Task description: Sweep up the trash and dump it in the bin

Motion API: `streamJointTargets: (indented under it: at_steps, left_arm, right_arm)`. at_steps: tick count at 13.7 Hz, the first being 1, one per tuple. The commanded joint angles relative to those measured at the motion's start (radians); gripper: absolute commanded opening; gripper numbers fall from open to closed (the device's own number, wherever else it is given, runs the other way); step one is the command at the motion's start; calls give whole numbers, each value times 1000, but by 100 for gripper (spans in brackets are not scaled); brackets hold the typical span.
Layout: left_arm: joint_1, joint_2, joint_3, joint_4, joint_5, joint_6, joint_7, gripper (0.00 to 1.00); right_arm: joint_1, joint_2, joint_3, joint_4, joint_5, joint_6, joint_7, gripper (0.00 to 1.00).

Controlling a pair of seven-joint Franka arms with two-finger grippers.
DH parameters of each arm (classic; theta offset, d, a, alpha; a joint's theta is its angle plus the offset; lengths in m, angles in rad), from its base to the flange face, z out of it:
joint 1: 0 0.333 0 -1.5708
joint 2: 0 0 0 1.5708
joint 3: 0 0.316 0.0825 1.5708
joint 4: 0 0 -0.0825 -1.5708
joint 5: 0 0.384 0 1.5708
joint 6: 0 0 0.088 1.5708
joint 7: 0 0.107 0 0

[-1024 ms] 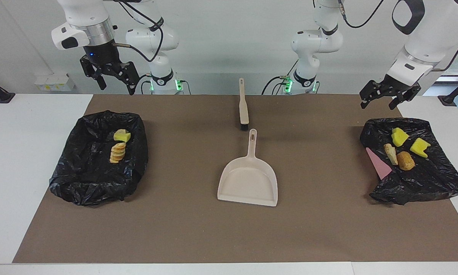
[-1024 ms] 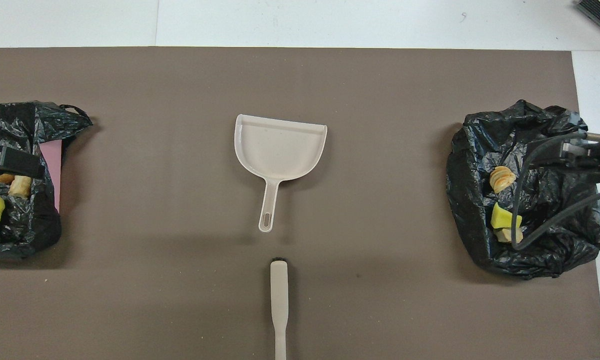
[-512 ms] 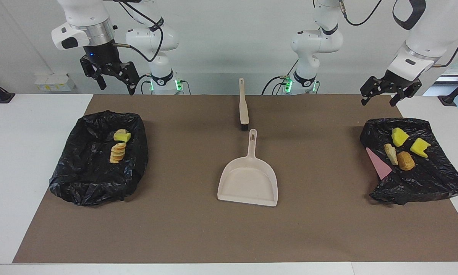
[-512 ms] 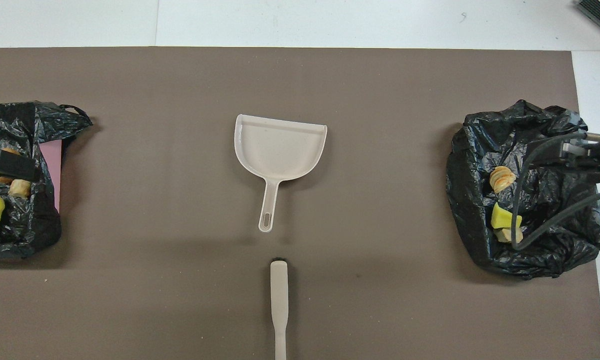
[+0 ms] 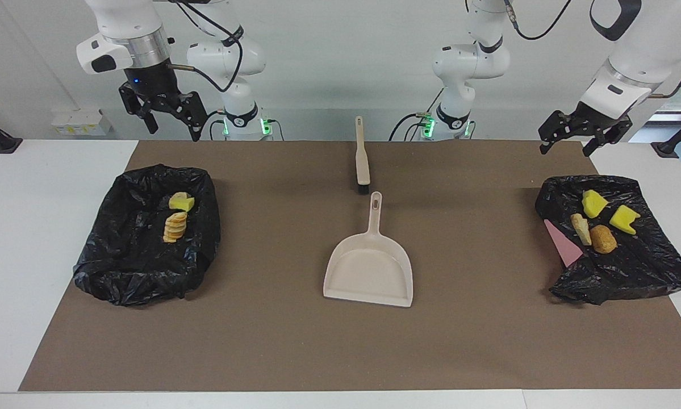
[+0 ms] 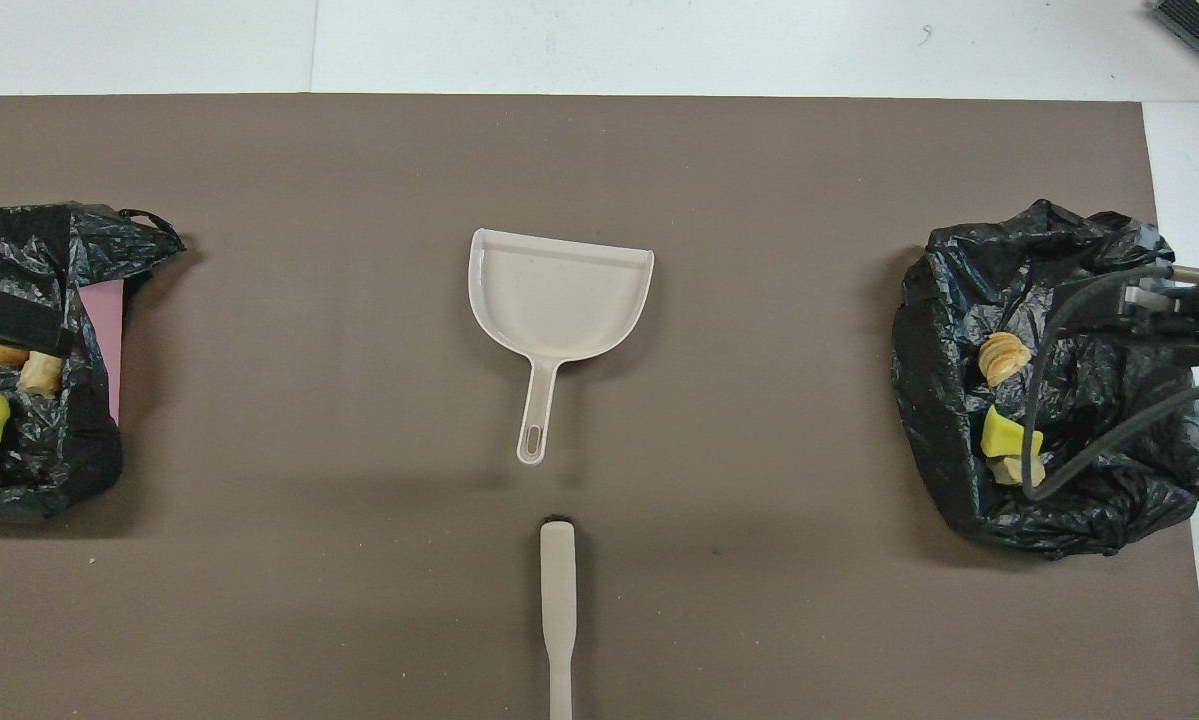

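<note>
Rising slightly above the trash [image 5: 596, 221], left end effector [image 5: 569, 141] gapes empty; right end effector [image 5: 167, 122] unchanged, spread wide.

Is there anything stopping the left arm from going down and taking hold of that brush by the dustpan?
Probably not: the left gripper hangs open and empty, and the brush lies bare on the mat, with nothing over its handle.

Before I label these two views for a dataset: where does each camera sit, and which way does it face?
Facing view: high across the table, facing both arms; left gripper and right gripper hang raised.
Overhead view: above the robots' end, looking steeply down; only gripper parts at the edges.
Shared: dustpan, brush, trash.
</note>
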Motion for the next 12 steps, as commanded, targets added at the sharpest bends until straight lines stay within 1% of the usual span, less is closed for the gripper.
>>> streamJointTargets:
  at_steps: [1,12]
  left_arm:
    - [-2,12,3,30,6,-17,16,100]
    - [4,6,3,23,4,-15,37,100]
  right_arm:
    - [-11,-9,0,-4,22,-14,-30,100]
    - [-11,-9,0,-4,22,-14,-30,100]
